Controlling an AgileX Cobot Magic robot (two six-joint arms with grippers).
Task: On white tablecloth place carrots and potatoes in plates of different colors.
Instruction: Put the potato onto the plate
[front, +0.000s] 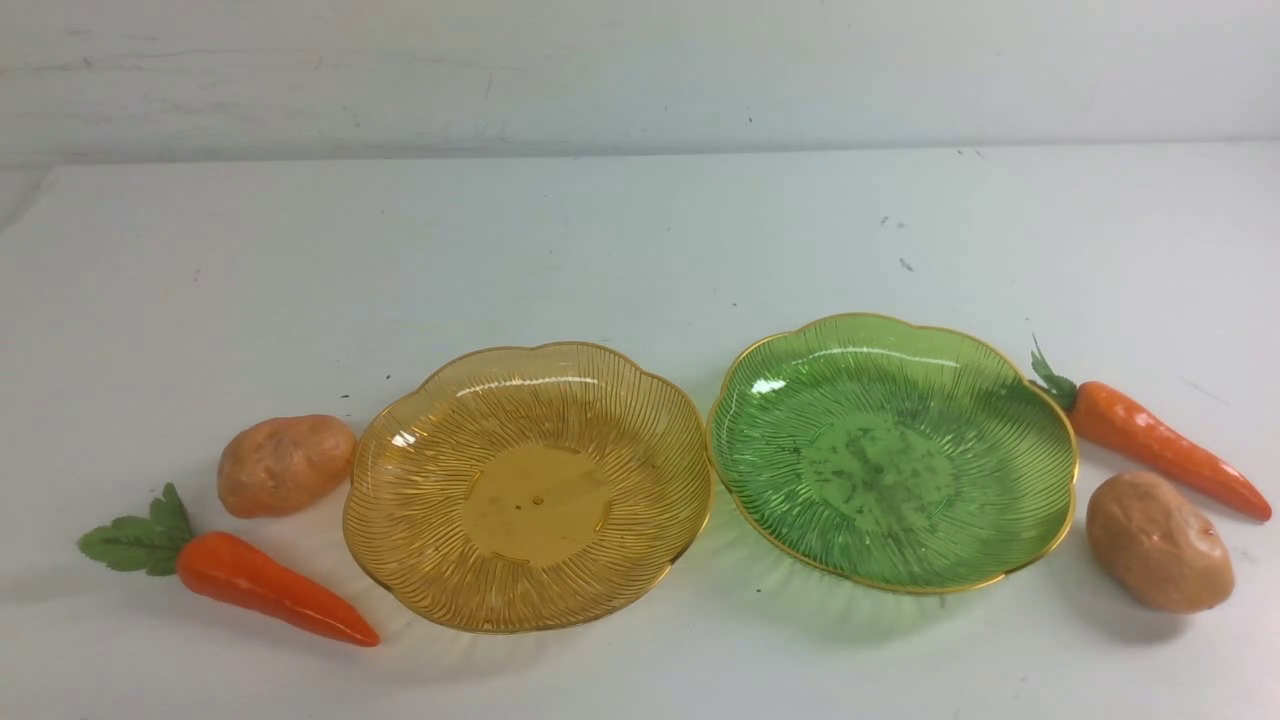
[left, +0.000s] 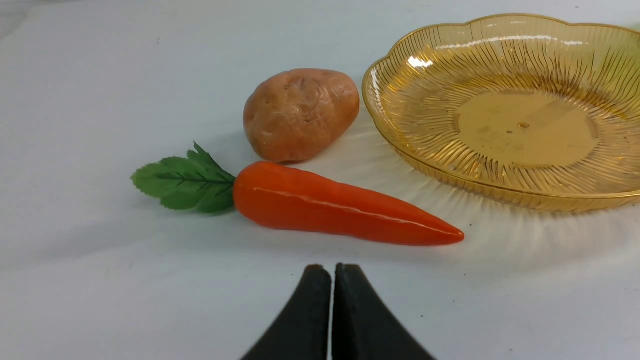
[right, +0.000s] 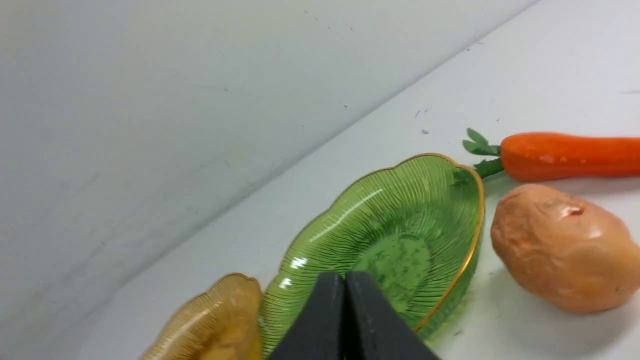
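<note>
Carrots (front: 270, 590) and potatoes (front: 285, 465) all lie out on the white tablecloth (front: 640, 240), both plates bare, nothing sorted yet! Take the amber plate (front: 535, 500) as our marker. The left carrot (left: 345, 212) and left potato (left: 300, 115) sit just off its left edge, the potato close to the rim and the carrot's tip pointing toward it. The green plate (front: 885, 460) sits right beside the amber plate on the other side, rims almost touching. The right carrot (front: 1165, 448) and right potato (front: 1158, 542) wait beyond that, well apart from the amber plate.

Left tool (left: 332, 272) is clenched tight on nothing, hanging just short of the left carrot. Right tool (right: 345, 280) is likewise pinched closed and empty, out on the green plate's side.

First pick looks like one of the right-hand vegetables. To do it well, spread the jaws wide before descending and straddle a thick part, across its length, because that glossy skin looks ready to squirt out. Then lift clear of the plate's scalloped rim and set it down on the flat centre.
</note>
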